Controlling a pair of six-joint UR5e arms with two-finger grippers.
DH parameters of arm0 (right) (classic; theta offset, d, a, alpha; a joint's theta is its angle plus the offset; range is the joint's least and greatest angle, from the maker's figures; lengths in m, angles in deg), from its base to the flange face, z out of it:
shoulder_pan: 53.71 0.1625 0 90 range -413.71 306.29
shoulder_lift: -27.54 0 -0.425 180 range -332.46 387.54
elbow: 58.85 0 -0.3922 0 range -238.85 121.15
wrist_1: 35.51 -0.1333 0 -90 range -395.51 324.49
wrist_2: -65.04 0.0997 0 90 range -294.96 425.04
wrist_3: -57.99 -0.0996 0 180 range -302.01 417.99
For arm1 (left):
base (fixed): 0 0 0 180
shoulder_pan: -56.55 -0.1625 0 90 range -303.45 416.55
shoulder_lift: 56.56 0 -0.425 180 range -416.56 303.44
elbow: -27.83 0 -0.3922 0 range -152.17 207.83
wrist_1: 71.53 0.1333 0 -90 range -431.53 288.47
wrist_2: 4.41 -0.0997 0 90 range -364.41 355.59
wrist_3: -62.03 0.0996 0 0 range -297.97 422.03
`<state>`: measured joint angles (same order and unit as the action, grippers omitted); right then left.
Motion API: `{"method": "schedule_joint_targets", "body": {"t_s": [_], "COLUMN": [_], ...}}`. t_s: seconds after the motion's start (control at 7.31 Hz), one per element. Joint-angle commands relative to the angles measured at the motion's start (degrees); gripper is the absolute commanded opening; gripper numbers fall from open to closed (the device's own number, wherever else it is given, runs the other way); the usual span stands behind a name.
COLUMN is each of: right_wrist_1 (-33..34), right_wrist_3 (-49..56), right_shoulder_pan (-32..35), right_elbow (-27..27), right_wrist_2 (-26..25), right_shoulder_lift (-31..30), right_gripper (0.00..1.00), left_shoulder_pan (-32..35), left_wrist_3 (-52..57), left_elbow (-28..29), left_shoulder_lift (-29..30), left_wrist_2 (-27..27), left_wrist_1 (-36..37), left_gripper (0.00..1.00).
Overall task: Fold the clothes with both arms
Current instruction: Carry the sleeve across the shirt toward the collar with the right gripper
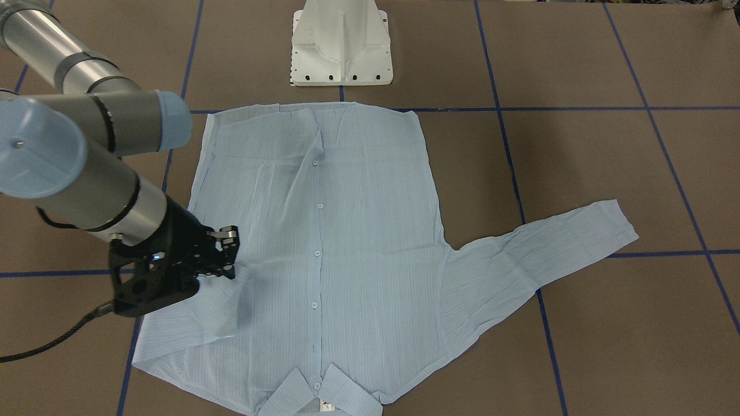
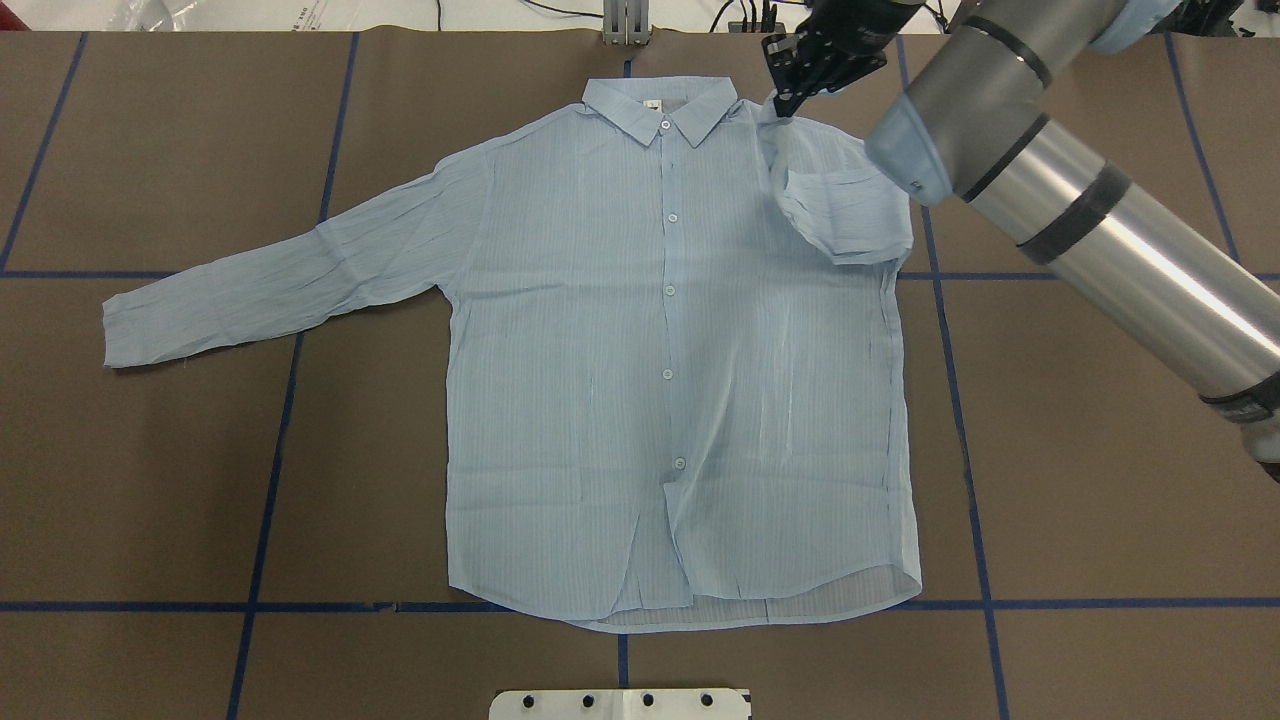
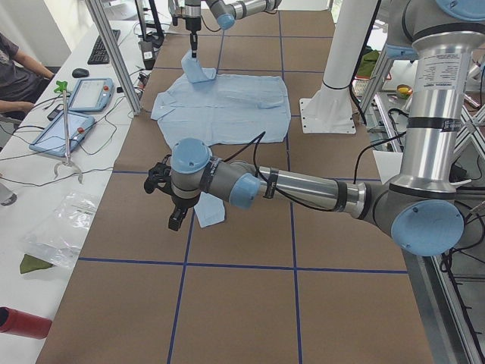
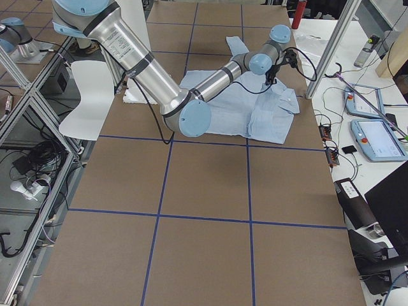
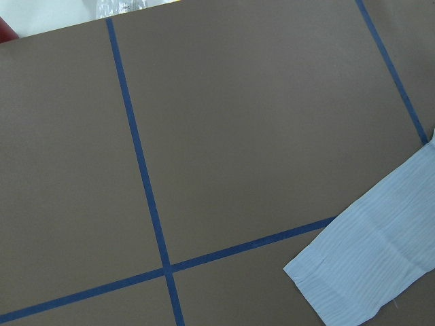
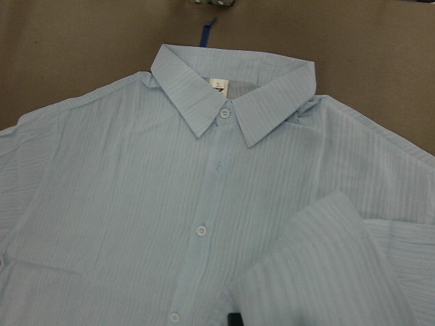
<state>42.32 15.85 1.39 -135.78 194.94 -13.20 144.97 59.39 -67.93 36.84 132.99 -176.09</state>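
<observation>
The light blue striped shirt [image 2: 650, 350] lies flat, buttoned side up, with its collar [image 2: 660, 105] at the far edge. My right gripper [image 2: 782, 100] is shut on the shirt's left sleeve [image 2: 840, 210], which is folded inward over the chest and lifted at the pinch; it also shows in the front view [image 1: 229, 254]. The right wrist view shows the collar [image 6: 231, 88] and the held cuff [image 6: 326, 272]. The other sleeve [image 2: 270, 280] lies stretched out. My left gripper [image 3: 173, 208] hovers over that sleeve's cuff [image 5: 374, 265]; it is open.
The white pedestal base [image 1: 341, 46] stands at the table's near edge by the shirt's hem. Blue tape lines [image 2: 270, 480] grid the brown table. Tablets [image 3: 83, 95], cables and an operator [image 3: 15, 68] are along the far side.
</observation>
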Motion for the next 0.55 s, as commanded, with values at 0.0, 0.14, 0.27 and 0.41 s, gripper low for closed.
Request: {"method": "schedule_joint_targets", "body": {"t_s": [0.0,0.14,0.27,0.41], "right_wrist_1": [-0.66,-1.09,-2.05,-4.41], "right_wrist_3": [-1.45,-1.45,-1.45,-1.63], "right_shoulder_pan": [-5.25,-6.49,-7.54,-9.82], "right_elbow": [4.76,7.12,10.89,14.23], "right_wrist_2": [-6.82,-7.29,-7.99,-11.3], "right_shoulder_lift": [4.35,6.27,9.68,11.89], "right_gripper": [0.0,0.0,0.0,0.0], "left_shoulder_pan": [0.0,0.0,0.0,0.0], "left_wrist_3": [-0.17,-0.17,0.09,0.0], "left_elbow": [0.3,0.22,0.3,0.39], "left_shoulder_lift": [0.03,0.03,0.12,0.21], "left_wrist_2": [-0.03,-0.03,-0.2,-0.21], "left_wrist_1": [-0.03,-0.03,-0.03,-0.03], "left_gripper": [0.99,0.99,0.99,0.99]}}
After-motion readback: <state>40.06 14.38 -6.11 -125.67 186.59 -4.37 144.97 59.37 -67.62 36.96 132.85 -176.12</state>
